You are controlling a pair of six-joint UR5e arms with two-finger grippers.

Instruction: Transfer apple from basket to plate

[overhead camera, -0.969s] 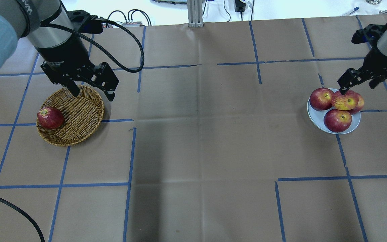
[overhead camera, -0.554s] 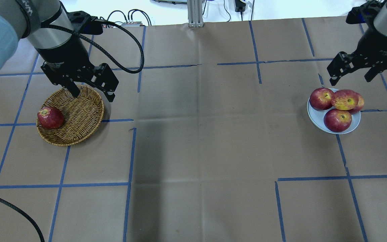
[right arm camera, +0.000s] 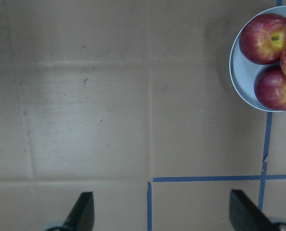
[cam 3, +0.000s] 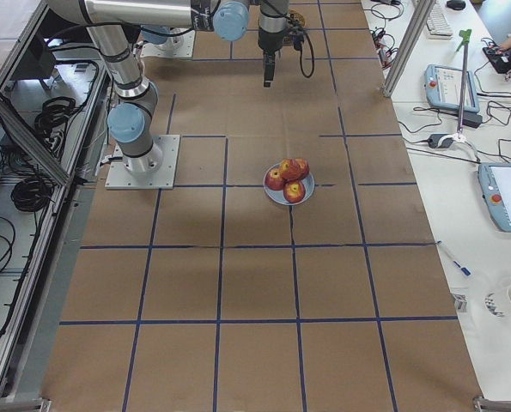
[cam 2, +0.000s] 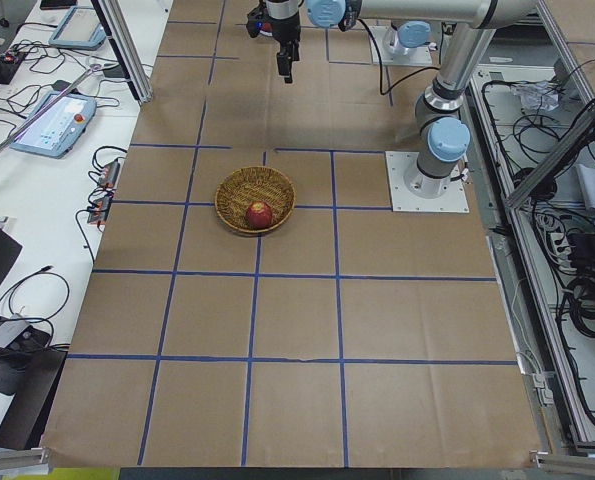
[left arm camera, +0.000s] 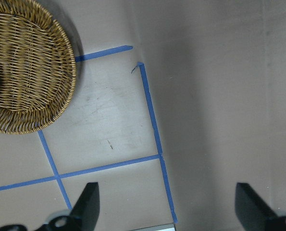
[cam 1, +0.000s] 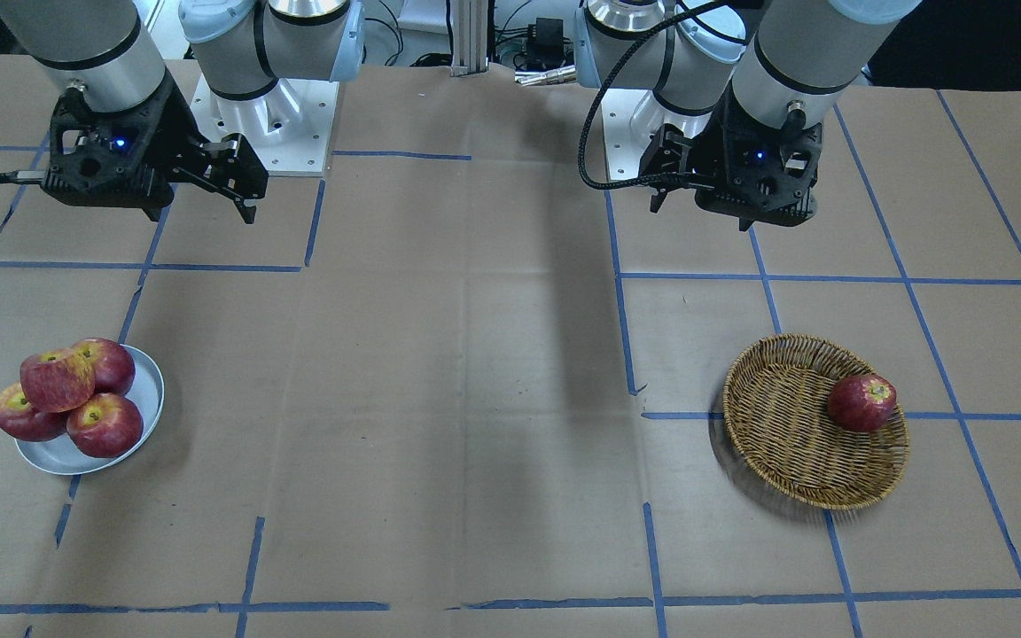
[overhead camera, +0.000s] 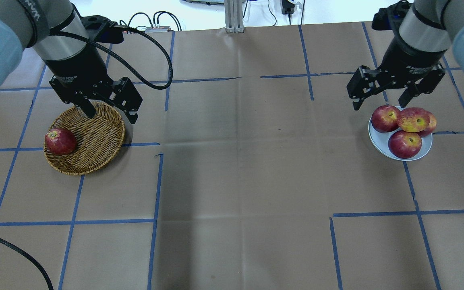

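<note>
The pale streaked apple (overhead camera: 413, 119) lies on top of three deep-red apples on the grey-white plate (overhead camera: 379, 141), at the right. It also shows in the front view (cam 1: 56, 379). My right gripper (overhead camera: 379, 105) is open and empty, raised just behind the plate's left edge. The wicker basket (overhead camera: 95, 137) at the left holds one darker crimson apple (overhead camera: 60, 141) at its left rim. My left gripper (overhead camera: 112, 114) is open and empty above the basket's far right rim. The left wrist view shows the basket (left arm camera: 27, 72) at top left.
Brown paper with blue tape lines covers the table. The wide middle stretch between basket and plate holds nothing. Cables and a metal post stand beyond the far edge.
My right gripper has lifted off the top apple on the plate and moved left and up, leaving the apple there. The left arm has not moved.
</note>
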